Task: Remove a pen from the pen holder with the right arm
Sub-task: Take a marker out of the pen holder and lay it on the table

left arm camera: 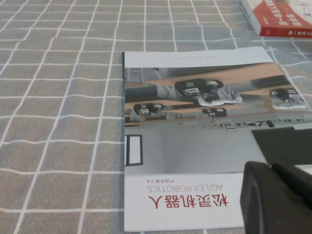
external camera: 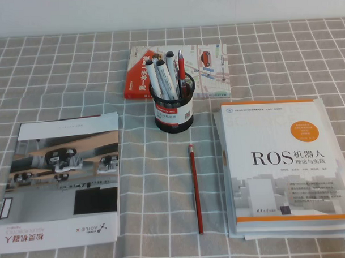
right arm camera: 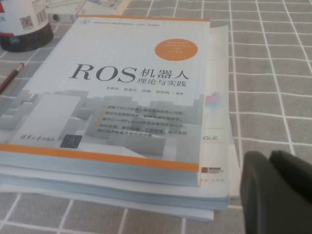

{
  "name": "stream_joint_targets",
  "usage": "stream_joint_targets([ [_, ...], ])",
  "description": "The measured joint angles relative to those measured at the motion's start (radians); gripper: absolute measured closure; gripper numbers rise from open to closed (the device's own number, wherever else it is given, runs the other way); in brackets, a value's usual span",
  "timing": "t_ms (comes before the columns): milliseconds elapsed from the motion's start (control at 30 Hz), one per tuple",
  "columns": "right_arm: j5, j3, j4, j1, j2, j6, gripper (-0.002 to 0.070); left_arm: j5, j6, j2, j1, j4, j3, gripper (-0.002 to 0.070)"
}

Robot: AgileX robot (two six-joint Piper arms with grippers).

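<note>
High: pen holder (external camera: 173, 113) upright, pens (external camera: 164, 78) inside, red pencil (external camera: 195, 190) flat on cloth (external camera: 57, 71) beside ROS book (external camera: 287, 159). Left wrist: left gripper (left arm camera: 273, 180) over brochure (left arm camera: 195, 146), we cannot tell its state. Right wrist: right gripper (right arm camera: 273, 170) closed, empty, by ROS book

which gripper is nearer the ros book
Right. The right gripper hangs by the robot-side corner of the ROS book. The left gripper hangs by the robot-side corner of the AgileX booklet, far off to that book's left.
</note>
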Motion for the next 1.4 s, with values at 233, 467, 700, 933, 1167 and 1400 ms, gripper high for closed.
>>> stream_joint_targets([
  [233, 0.000, 0.000, 0.015, 0.000, 0.000, 0.000, 0.0689, 0.000, 0.000, 0.000, 0.000, 0.000, 0.000, 0.0678],
  [467, -0.032, 0.000, 0.066, 0.000, 0.000, 0.000, 0.0689, 0.000, 0.000, 0.000, 0.000, 0.000, 0.000, 0.0678],
  [700, -0.061, 0.000, 0.144, 0.000, 0.000, 0.000, 0.0689, 0.000, 0.000, 0.000, 0.000, 0.000, 0.000, 0.0678],
  [933, -0.172, 0.000, 0.308, 0.000, 0.000, 0.000, 0.0689, 0.000, 0.000, 0.000, 0.000, 0.000, 0.000, 0.0678],
  [1167, -0.267, 0.000, 0.577, 0.000, 0.000, 0.000, 0.0689, 0.000, 0.000, 0.000, 0.000, 0.000, 0.000, 0.0678],
  [1400, -0.288, 0.000, 0.685, 0.000, 0.000, -0.004, 0.0689, 0.000, 0.000, 0.000, 0.000, 0.000, 0.000, 0.0678],
])
